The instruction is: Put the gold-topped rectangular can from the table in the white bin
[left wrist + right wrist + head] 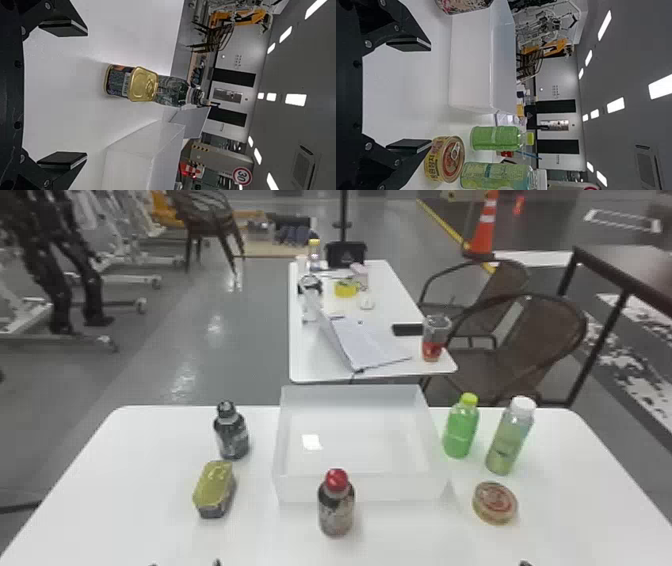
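At the bottom edge of the head view, the tips of my left gripper [185, 564] and one tip of my right gripper [525, 563] just show. The gold-topped can [214, 489] stands on the table left of the white bin [360, 487]. In the left wrist view my left gripper [87, 95] is open, its fingers wide apart, and the can [143, 84] stands beyond them, untouched. My right gripper [431, 95] is open too in the right wrist view, with the bin [470, 63] farther off and nothing held.
A dark bottle [232, 432] stands just behind the can. The red-capped bottle [336, 505] is at the bin's front wall. Right of the bin are a green bottle [460, 430], a white-capped bottle [509, 440] and a round can [495, 503] on the table [410, 535].
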You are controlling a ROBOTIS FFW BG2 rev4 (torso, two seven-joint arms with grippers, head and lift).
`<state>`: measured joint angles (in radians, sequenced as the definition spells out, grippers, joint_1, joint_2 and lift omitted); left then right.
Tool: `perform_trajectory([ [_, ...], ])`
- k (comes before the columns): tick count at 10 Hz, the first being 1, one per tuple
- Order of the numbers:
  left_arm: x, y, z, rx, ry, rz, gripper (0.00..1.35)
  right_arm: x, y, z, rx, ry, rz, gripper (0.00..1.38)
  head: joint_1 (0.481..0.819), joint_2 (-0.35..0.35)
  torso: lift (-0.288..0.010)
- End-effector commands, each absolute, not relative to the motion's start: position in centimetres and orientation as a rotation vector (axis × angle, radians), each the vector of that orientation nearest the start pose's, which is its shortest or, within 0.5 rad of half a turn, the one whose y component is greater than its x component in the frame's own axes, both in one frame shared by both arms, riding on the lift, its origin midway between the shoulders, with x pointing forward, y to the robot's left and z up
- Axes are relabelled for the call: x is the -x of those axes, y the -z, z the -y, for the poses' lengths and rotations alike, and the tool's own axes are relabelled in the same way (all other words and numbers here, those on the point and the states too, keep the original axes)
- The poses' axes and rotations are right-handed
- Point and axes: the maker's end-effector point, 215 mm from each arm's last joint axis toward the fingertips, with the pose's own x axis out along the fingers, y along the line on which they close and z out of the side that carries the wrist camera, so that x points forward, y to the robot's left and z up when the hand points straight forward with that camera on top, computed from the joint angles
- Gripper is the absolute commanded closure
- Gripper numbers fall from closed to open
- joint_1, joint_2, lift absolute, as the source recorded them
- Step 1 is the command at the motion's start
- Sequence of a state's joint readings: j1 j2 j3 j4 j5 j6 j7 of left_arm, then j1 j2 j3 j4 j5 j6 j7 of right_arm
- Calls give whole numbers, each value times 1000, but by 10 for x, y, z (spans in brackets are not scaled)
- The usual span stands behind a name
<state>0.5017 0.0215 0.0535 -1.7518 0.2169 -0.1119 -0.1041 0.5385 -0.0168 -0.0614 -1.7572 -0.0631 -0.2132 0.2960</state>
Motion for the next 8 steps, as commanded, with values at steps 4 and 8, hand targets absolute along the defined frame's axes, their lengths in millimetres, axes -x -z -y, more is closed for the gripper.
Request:
perform_trajectory([
  [4,-417,460,-248,179,20,-193,196,-401,442,207,-37,-231,-130,421,549,0,-100],
  [8,-425,461,-245,168,51,-199,191,-400,444,207,-43,-229,-134,418,549,0,-100],
])
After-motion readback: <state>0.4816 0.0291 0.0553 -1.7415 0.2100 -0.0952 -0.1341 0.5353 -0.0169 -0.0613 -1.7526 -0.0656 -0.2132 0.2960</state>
